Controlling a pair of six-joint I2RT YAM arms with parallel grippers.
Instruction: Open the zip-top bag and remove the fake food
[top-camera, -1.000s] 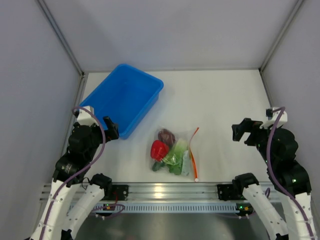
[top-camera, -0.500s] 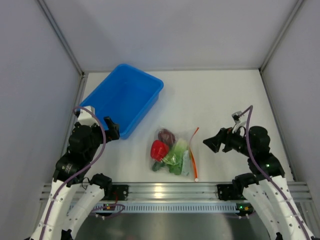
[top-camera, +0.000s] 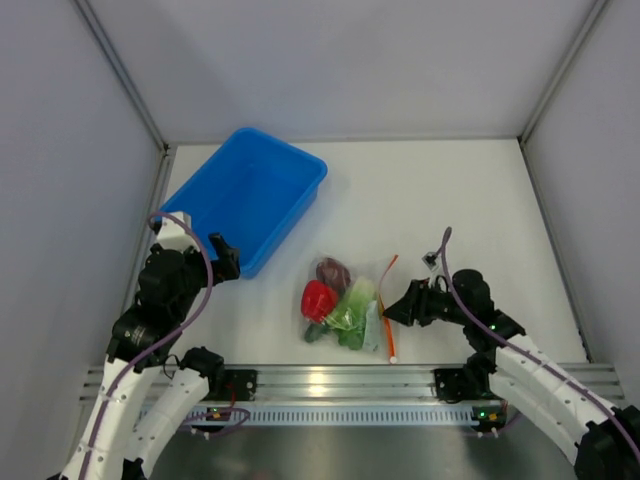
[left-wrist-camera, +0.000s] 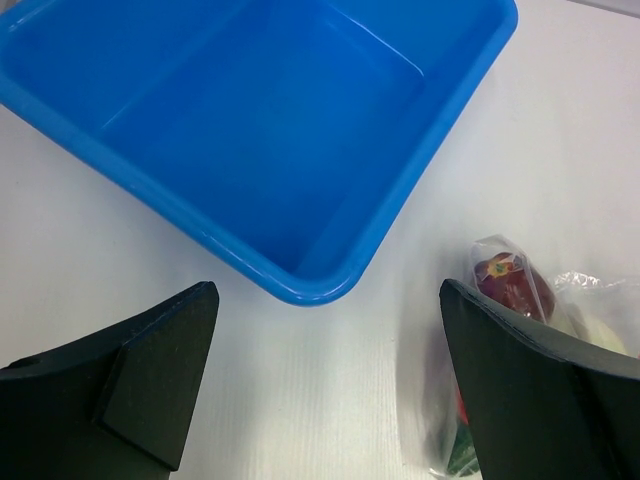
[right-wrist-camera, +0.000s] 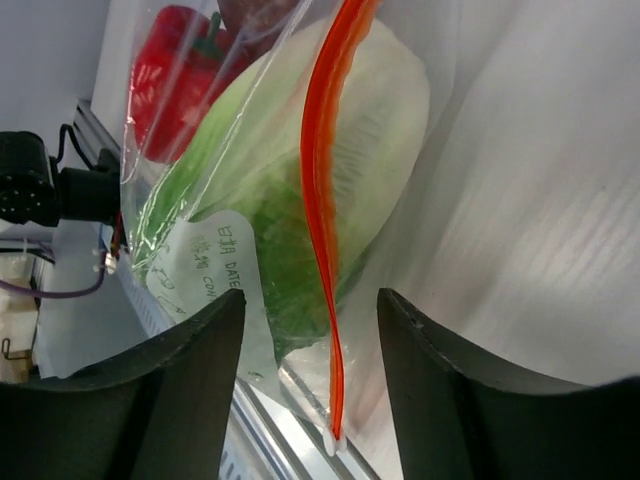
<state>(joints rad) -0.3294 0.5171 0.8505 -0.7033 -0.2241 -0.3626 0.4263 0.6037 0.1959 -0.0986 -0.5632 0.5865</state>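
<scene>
Right wrist: right fingers (right-wrist-camera: 160, 400) part-open, empty, astride zipper edge (right-wrist-camera: 320, 200) of zip-top bag (right-wrist-camera: 215, 265); left fingers (left-wrist-camera: 130, 390) wide, empty.

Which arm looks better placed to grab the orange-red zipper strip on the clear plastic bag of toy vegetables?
Right: the right gripper sits at the orange-red zipper strip, open fingers either side. The left gripper hangs open by the blue plastic bin, away from the clear bag.
</scene>
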